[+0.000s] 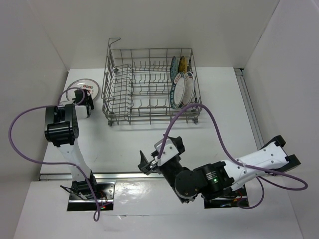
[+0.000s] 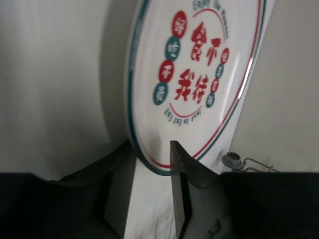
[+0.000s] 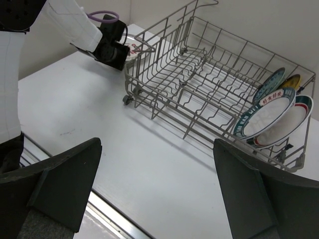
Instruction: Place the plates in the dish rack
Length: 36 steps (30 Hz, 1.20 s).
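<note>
The printed plate (image 2: 199, 74) runs past the top edge; jaws hide some rim.

Grey metal wire dish rack (image 1: 144, 84), glossy glazed plates (image 3: 271, 117), matt white table (image 1: 129, 142)

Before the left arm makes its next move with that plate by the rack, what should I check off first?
1. Reach: the left gripper is at the near rim of the printed plate: ok.
2. Grip closed on that plate: not yet.
3. Free slots: the left and middle rows of the dish rack are bare: ok.
4. The four loaded plates stand on edge at the rack's right end, away from those slots: ok.
5. The right gripper is open, near the table's front edge and apart from the rack: ok.
</note>
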### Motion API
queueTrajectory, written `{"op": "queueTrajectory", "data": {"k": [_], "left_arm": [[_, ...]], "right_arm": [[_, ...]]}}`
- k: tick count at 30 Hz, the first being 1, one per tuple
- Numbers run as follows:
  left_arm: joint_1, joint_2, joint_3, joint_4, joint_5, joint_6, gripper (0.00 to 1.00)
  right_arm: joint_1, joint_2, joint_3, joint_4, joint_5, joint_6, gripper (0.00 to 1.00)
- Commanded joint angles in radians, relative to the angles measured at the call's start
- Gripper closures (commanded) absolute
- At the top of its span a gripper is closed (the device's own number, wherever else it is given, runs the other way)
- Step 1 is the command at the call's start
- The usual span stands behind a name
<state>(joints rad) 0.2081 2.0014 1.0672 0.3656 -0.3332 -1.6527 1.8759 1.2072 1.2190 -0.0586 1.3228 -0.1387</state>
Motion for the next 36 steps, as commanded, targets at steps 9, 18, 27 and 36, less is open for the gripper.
{"op": "queueTrajectory", "data": {"k": [9, 18, 27, 36], "left_arm": [[0.039, 0.086, 0.017, -0.171, 0.06, -0.042, 0.76], [0.109, 0.117, -0.012, -0.065, 0.217, 0.023, 1.0], [-0.025, 0.079, 0.419, -0.48, -0.088, 0.559, 1.0], [-0.145, -0.085, 0.652, -0.659, -0.547, 0.89, 1.0]], "right_arm": [[-0.003, -0.078, -0.03, 0.011, -0.036, 0.07, 0.0], [-0.003, -0.087, -0.03, 0.002, -0.027, 0.088, 0.0], [0.015, -0.106, -0.03, -0.038, -0.06, 0.158, 0.0], [0.025, -0.106, -0.05, -0.026, -0.005, 0.143, 0.0]]}}
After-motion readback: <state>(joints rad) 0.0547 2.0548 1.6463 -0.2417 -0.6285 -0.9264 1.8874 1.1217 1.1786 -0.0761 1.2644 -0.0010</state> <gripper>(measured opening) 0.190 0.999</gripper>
